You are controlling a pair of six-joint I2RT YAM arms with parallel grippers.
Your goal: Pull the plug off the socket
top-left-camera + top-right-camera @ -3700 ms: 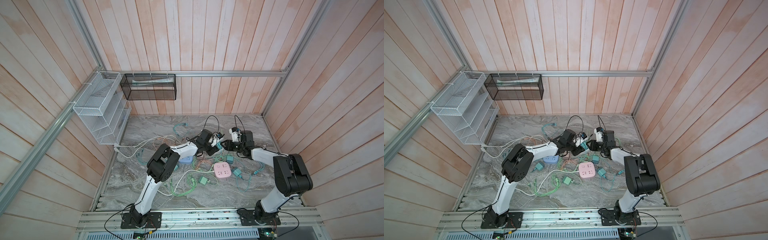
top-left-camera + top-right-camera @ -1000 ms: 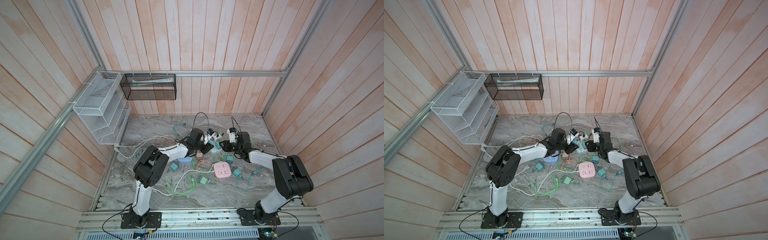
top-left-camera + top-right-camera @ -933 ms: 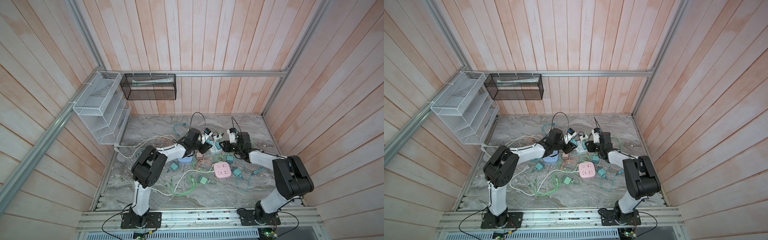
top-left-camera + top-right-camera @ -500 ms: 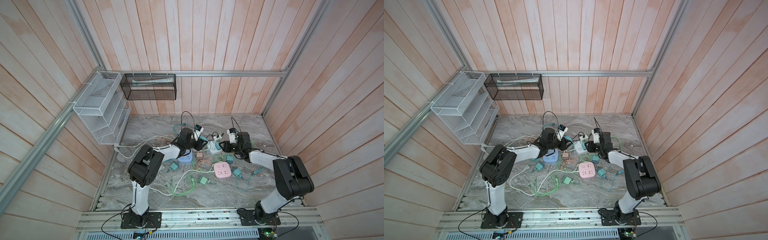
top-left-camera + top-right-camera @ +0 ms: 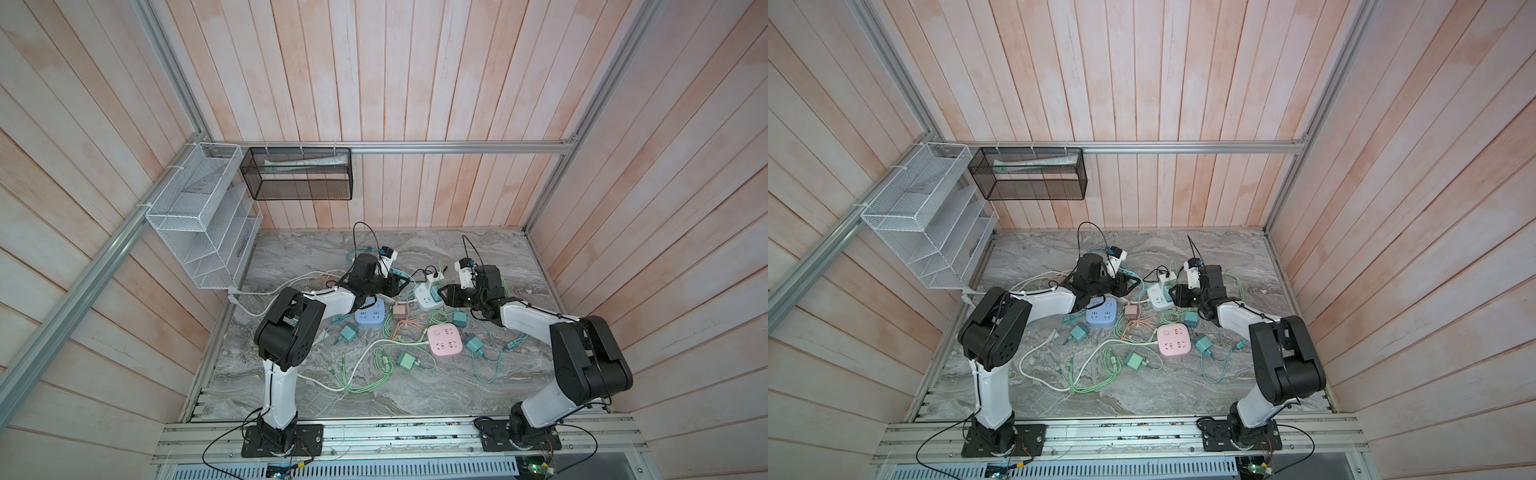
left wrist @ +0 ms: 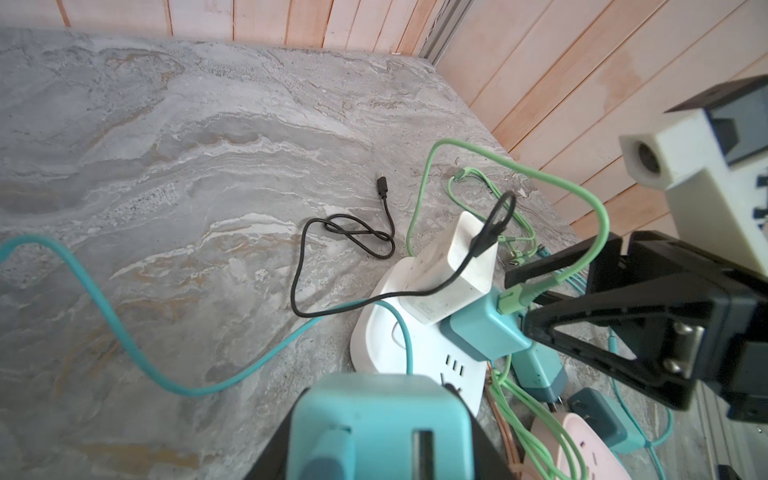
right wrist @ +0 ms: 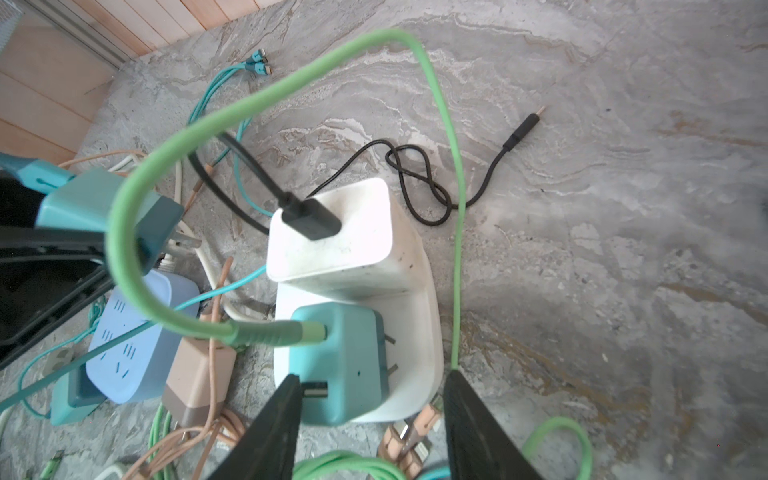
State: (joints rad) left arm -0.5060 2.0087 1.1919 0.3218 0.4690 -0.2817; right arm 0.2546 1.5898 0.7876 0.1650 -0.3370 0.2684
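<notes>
Plainly, the teal plug [image 6: 374,424] is off the socket. I have it pinched in the left jaws, hanging over the table [image 5: 478,374]. In both top views it sits just left of the white socket [image 5: 422,300], a little below the middle of the frame.

Its prongs [image 7: 183,240] are bare and point right across the frame, toward the socket. Its long axis runs from the teal cord [image 6: 124,332] through the body to those prongs, roughly level with the table.

I judge the pull itself done, so the step in hand is getting the plug clear. Next I need to swing it away and lay it on a bare patch of table. I have to mind the teal cord, which trails over the socket's face and could drag it.

The right jaws are spread, one either side of a green-corded plug [image 7: 338,365] that lies on the socket with its own prongs showing. There is a clear gap on one side, so they are not gripping it. A white charger [image 7: 332,232] with a black lead [image 7: 419,195] sits plugged in just beside it.
</notes>
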